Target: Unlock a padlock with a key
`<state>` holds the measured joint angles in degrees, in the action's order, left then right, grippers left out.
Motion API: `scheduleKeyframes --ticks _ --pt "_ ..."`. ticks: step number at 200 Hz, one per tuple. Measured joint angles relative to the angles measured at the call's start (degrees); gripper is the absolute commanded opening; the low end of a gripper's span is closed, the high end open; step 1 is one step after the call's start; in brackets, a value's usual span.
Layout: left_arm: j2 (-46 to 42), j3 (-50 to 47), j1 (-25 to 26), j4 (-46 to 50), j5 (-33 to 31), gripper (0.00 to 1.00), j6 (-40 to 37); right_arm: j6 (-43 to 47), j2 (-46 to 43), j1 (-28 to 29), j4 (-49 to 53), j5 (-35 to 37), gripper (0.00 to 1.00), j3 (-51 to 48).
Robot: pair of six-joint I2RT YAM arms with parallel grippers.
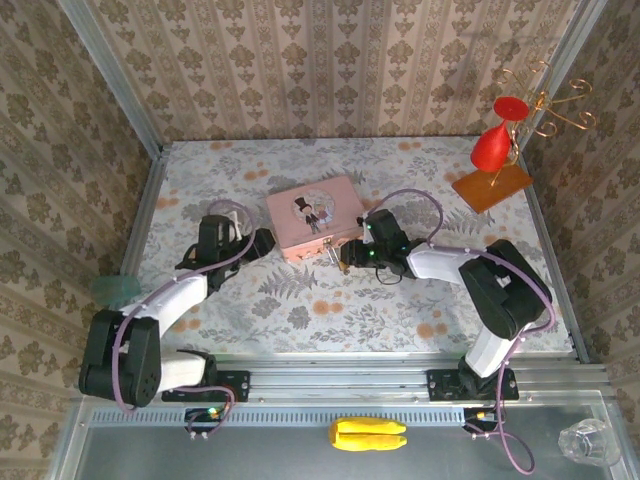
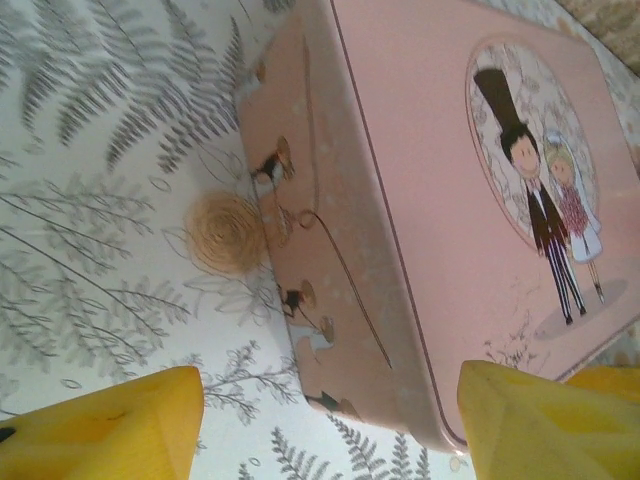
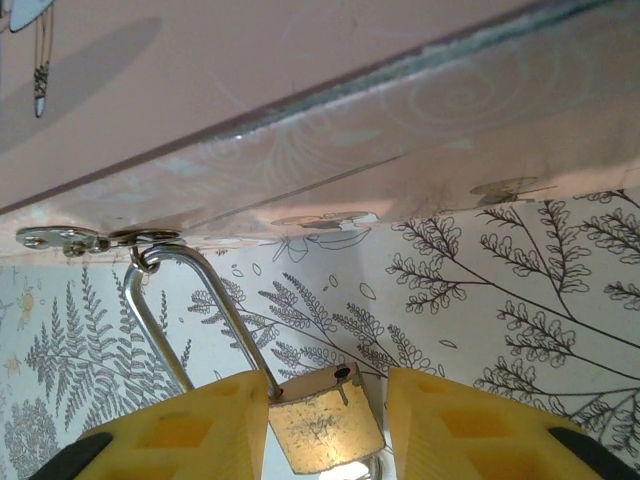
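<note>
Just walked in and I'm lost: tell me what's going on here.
Two robot arms are at a pink tin with a small padlock hanging from its clasp. The right gripper has its fingers on either side of the padlock's body; whether it grips is unclear. The left gripper sits open at the tin's other end.

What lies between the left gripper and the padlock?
In the top view, the near left corner of the pink tin lies between the left gripper and the padlock, which hangs at the tin's front side.
</note>
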<state>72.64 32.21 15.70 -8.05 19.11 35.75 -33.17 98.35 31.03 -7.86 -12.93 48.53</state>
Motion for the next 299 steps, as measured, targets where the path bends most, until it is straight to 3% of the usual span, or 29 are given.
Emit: scheduleKeyframes --ticks 77,116,172,215,257,299 --pt "4.6 -0.2 0.0 -6.7 6.7 0.67 -0.2 0.0 3.3 0.8 -0.7 -1.0 0.37 5.0" --pt "7.8 0.2 0.0 -7.3 8.2 0.63 0.5 0.5 5.5 2.0 0.6 -0.8 0.28 7.1" --pt "9.1 6.8 4.1 -0.5 6.1 0.62 -2.4 1.6 5.6 2.2 2.2 -0.4 0.23 7.4" --pt "12.4 7.2 4.2 0.1 6.2 0.62 -2.3 1.2 6.8 2.4 2.1 -0.5 0.22 7.7" --pt "12.8 8.3 5.0 1.2 5.9 0.61 -2.4 0.2 7.7 3.1 2.1 -0.3 0.00 8.5" --pt "12.6 8.5 5.9 1.8 3.7 0.61 -2.6 -6.7 7.6 3.4 -0.3 -0.7 0.00 7.6"
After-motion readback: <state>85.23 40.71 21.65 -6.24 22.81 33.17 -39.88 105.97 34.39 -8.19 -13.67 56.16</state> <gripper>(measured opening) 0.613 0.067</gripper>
